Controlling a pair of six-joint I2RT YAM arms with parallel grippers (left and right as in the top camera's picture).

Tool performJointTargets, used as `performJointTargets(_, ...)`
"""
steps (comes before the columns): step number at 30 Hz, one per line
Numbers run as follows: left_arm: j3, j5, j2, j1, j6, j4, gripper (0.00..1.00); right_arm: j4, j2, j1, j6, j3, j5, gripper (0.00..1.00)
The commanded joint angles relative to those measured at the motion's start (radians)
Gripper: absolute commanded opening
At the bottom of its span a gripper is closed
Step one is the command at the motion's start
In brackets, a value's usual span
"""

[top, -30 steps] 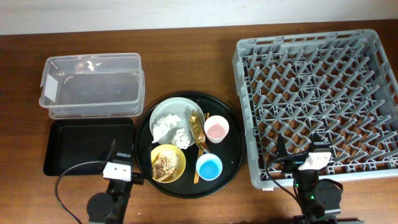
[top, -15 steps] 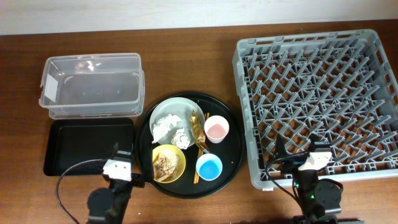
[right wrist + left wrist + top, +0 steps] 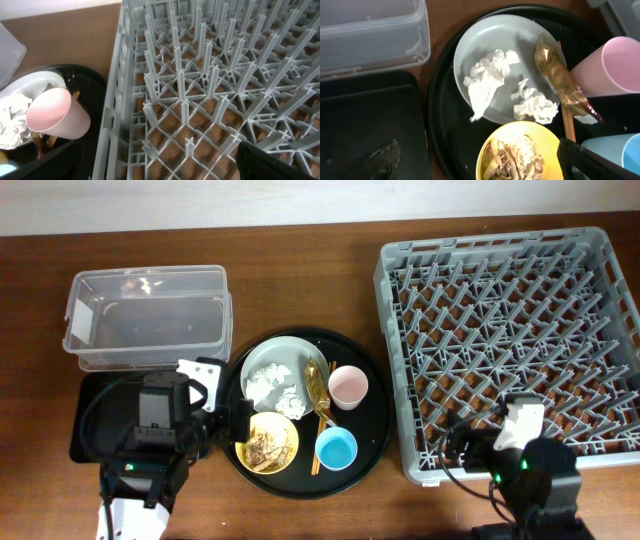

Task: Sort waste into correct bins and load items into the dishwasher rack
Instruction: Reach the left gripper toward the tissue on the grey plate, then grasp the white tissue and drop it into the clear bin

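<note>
My left gripper is open, high above the table by the left edge of the yellow bowl of brownish food scraps. Beyond it the grey-green plate holds two paper wads and a gold wrapper. Chopsticks, a pink cup and a blue cup stand beside it. My right gripper is open and empty over the near left corner of the grey rack.
The dishes sit on a large round black tray. A clear tub stands at the back left, with a shallow black rectangular tray in front of it, partly under my left arm.
My left arm has come forward from the table's front edge, over the black rectangular tray, to the yellow bowl. My right arm has shifted slightly up and toward me at the rack's front edge.
</note>
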Motion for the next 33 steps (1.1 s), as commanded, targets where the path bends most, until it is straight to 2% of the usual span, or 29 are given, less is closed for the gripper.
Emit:
performJointTargets(1,0.029,0.047,0.005,0.003,-0.007,-0.051,0.99,-0.160,0.217,0.005,0.011,0.218,-0.038,0.99)
performJointTargets(2,0.029,0.101,0.005,0.003,-0.007,-0.069,0.99,-0.224,0.277,0.005,0.011,0.289,-0.038,0.99)
performJointTargets(4,0.029,0.154,0.005,0.003,-0.007,-0.078,0.99,-0.248,0.347,0.005,0.010,0.313,-0.031,0.99)
performJointTargets(9,0.040,0.166,0.006,0.003,-0.006,-0.085,0.99,-0.305,0.408,0.005,0.011,0.313,-0.030,0.99)
performJointTargets(11,0.112,0.114,0.040,0.003,-0.006,-0.086,0.99,-0.315,0.408,0.005,0.011,0.313,-0.031,0.98)
performJointTargets(15,0.318,-0.012,0.352,-0.043,0.091,-0.051,0.99,-0.315,0.409,0.005,0.011,0.313,-0.031,0.99)
performJointTargets(17,0.323,-0.024,0.502,-0.093,0.105,0.059,0.99,-0.315,0.409,0.005,0.011,0.313,-0.030,0.99)
performJointTargets(22,0.323,-0.025,0.732,-0.164,0.104,0.181,0.96,-0.315,0.409,0.005,0.011,0.313,-0.030,0.99)
performJointTargets(24,0.323,-0.026,0.795,-0.164,0.104,0.187,0.78,-0.315,0.409,0.005,0.011,0.313,-0.031,0.99)
performJointTargets(25,0.323,-0.039,0.816,-0.164,0.104,0.189,0.72,-0.315,0.409,0.005,0.011,0.313,-0.030,0.99)
performJointTargets(26,0.323,-0.098,0.842,-0.164,0.104,0.189,0.60,-0.315,0.409,0.005,0.011,0.313,-0.030,0.99)
performJointTargets(27,0.323,-0.100,0.844,-0.164,0.104,0.190,0.46,-0.315,0.409,0.005,0.011,0.313,-0.030,0.99)
performJointTargets(29,0.323,-0.100,0.843,-0.164,0.103,0.192,0.02,-0.315,0.409,0.005,0.011,0.313,-0.030,0.99)
performJointTargets(32,0.347,-0.100,0.789,-0.164,0.103,0.180,0.00,-0.314,0.409,0.005,0.011,0.313,-0.030,0.99)
performJointTargets(33,0.402,-0.104,0.677,-0.147,0.100,0.161,0.00,-0.315,0.409,0.005,0.011,0.313,-0.030,0.99)
